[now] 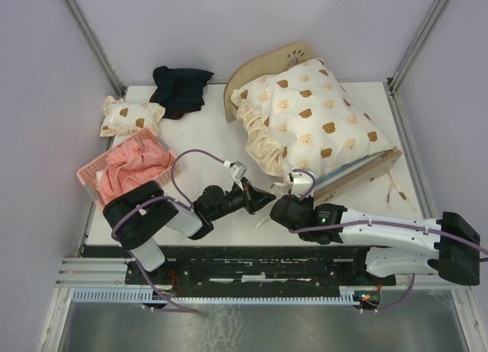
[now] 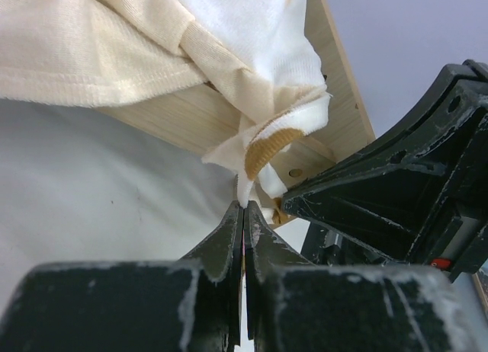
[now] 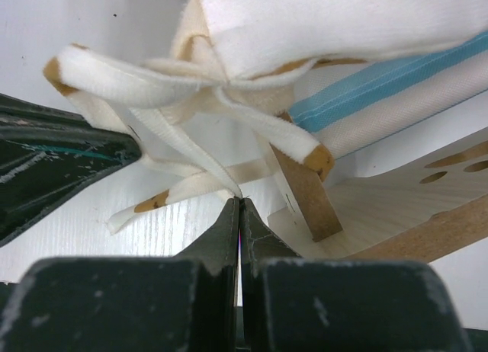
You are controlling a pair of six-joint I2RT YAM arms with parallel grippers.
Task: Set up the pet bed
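Around the table: pale lilac walls (image 1: 229, 24), metal corner posts (image 1: 91, 40); white table (image 1: 206, 139).
Pet bed (image 1: 267, 70): right-rear part of the table; long axis diagonal, with headboard (image 1: 263, 66) at the far end towards the back wall and footboard (image 1: 362, 175) near-right.
Quilt (image 1: 305, 116): cream, bear print, heaped over the bed, hiding the side rails and most of the mattress (image 3: 381, 85).
Basket (image 1: 90, 173): pink, left edge, pink cloth inside.
Dark garment (image 1: 181, 89), pillow (image 1: 130, 116): far-left corner.
Left gripper (image 2: 242, 209): fingers pressed together, pinching a quilt tie (image 2: 263, 150) at the near corner of the bed.
Right gripper (image 3: 240, 203): clenched on another quilt tie's end, just beside the left one.
Hard to see: paw print is cut off by the quilt; how the ties are knotted is unclear.
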